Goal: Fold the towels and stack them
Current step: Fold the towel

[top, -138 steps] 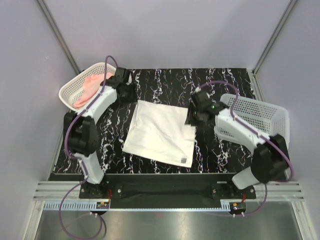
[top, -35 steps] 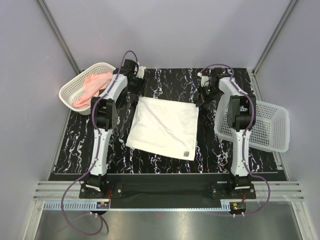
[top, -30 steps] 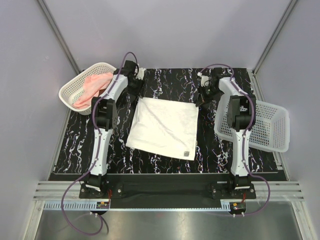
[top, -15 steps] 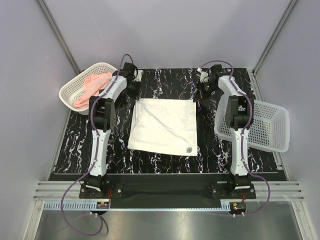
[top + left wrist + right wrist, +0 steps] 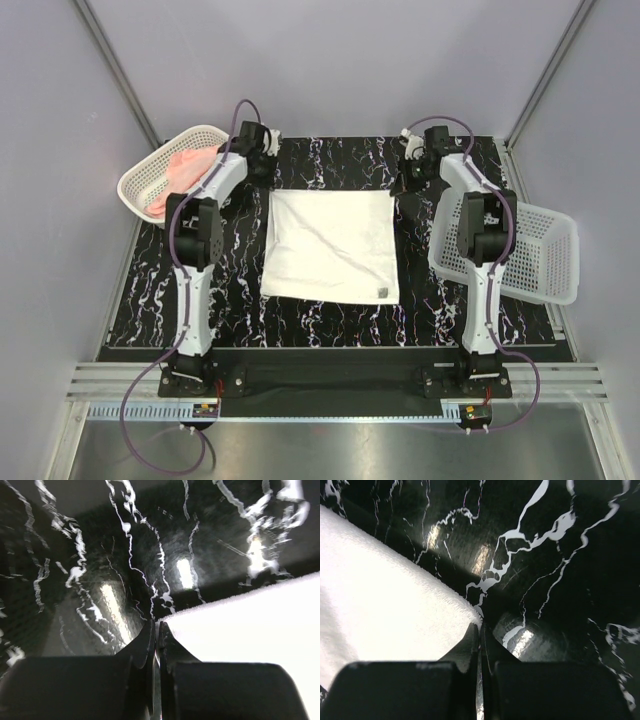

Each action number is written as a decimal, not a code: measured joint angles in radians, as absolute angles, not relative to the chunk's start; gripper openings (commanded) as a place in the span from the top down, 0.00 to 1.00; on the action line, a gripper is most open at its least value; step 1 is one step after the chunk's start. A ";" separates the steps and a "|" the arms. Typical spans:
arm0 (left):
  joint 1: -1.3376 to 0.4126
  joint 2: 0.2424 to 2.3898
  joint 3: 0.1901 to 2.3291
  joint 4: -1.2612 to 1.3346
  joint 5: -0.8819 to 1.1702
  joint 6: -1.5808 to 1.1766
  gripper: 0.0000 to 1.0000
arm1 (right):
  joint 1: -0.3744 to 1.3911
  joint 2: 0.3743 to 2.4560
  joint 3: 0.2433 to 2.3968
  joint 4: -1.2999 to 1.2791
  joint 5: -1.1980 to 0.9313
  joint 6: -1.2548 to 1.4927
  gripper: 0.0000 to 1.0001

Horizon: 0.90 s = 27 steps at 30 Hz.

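No fold made: cream-white towel [image 5: 330, 245] lies flat; left end effector [image 5: 156, 630] and right end effector [image 5: 480, 630] pinch its far corners; pink towel [image 5: 185, 170] in basket [image 5: 135, 185].

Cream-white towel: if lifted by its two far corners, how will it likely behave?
Probably floppy: the cream-white towel lies flat with soft creases, so it should sag and drape. Likely light: thin at the corner by the left fingers. Its fuzzy edge suggests little slipping.

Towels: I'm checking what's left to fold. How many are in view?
2. The cream-white towel lies spread flat mid-table; the pale pink towel sits bunched in the left basket. Another could be hidden beneath it.
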<state>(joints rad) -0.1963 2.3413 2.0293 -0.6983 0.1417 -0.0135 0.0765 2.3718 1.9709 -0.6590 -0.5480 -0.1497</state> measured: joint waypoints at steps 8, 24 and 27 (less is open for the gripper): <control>-0.196 2.125 1.916 -0.518 0.149 -0.016 1.00 | 0.078 2.208 1.948 -0.522 -0.450 -0.095 1.00; -0.197 1.823 1.789 -0.351 0.249 0.017 1.00 | 0.079 1.924 1.955 -0.434 -0.365 -0.065 1.00; -0.197 1.748 1.769 -0.330 0.255 0.017 1.00 | 0.079 1.838 1.934 -0.430 -0.368 -0.057 1.00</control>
